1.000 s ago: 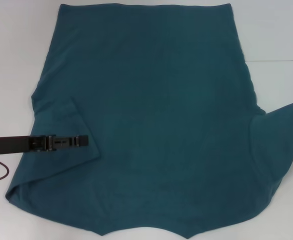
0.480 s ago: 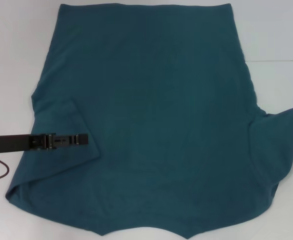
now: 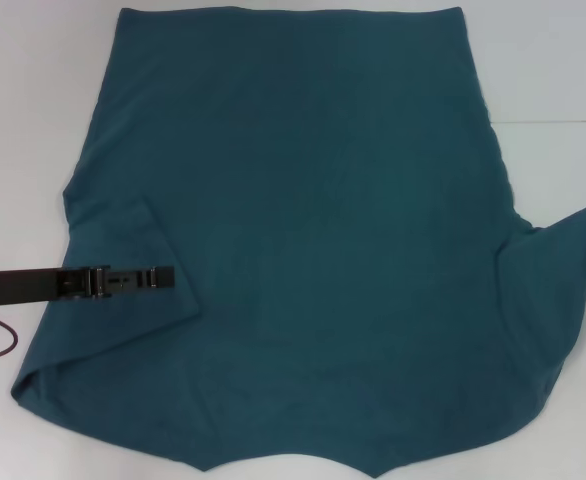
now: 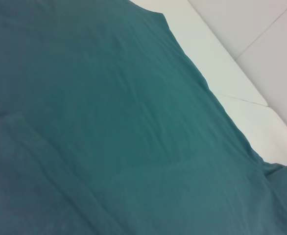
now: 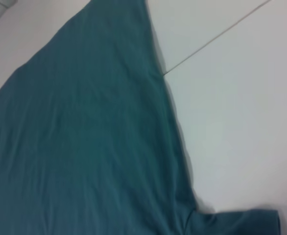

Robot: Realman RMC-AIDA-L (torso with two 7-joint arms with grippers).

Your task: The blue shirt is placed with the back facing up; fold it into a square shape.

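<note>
The left gripper (image 3: 163, 278) is reaching in low from the robot's left side, its dark fingers lying flat over the folded-in left sleeve (image 3: 123, 290) of the blue shirt (image 3: 303, 250). The fingers are wide open, and they are not pinching any fabric. Just beneath and behind the gripper, the sleeve is sitting doubled over onto the shirt's body, its diagonal edge running away from the fingertips. Beyond the fingertips, the shirt is spreading flat across the white table (image 3: 553, 60), hem at the far side. Well away from the left gripper, at the shirt's opposite side, the right sleeve (image 3: 563, 260) is sticking outward, its tip looking slightly lifted at the frame's edge. The right gripper is only just showing at the frame's edge; its wrist camera is looking down on the shirt's side edge (image 5: 168, 112) and bare table.
</note>
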